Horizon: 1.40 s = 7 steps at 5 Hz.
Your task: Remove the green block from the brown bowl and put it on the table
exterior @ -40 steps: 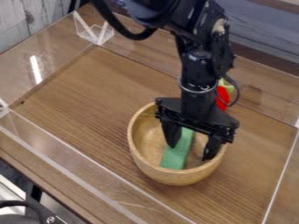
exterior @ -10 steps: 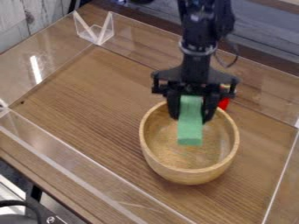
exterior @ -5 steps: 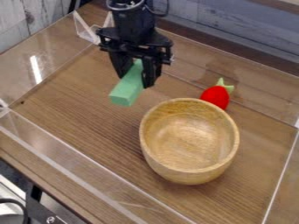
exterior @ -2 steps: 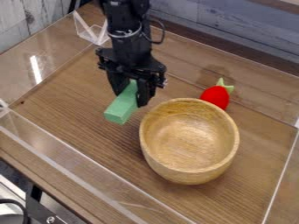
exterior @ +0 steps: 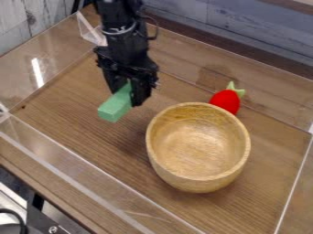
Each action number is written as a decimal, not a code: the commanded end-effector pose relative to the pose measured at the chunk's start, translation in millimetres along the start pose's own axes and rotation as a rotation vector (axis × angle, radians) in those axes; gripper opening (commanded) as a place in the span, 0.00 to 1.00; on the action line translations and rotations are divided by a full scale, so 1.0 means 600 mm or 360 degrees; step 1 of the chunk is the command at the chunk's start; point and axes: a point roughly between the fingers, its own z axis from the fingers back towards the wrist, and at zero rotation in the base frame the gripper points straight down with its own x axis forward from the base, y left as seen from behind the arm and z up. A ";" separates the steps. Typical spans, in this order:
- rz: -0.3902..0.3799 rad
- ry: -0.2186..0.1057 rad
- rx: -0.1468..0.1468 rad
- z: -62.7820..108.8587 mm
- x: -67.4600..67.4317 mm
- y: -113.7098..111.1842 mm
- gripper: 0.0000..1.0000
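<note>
My black gripper (exterior: 126, 89) points straight down, left of the brown bowl (exterior: 199, 144), and is shut on the upper end of the green block (exterior: 115, 106). The block slants down and to the left from the fingers, its lower end close to the table (exterior: 73, 137); whether it touches the wood I cannot tell. The light tan bowl stands empty at the middle right of the tabletop. The gripper and block are clear of the bowl's rim.
A small red strawberry-shaped toy (exterior: 226, 97) lies behind the bowl on the right. Clear acrylic walls (exterior: 37, 64) run along the table's edges, and a clear bracket (exterior: 88, 30) stands at the back left.
The gripper has lifted the green block out of the bowl and carried it to the left, over the wood beside the bowl. The bowl and the red toy have stayed put.
</note>
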 end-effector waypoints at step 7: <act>0.0223 -0.0048 0.0042 -0.011 0.007 0.023 0.00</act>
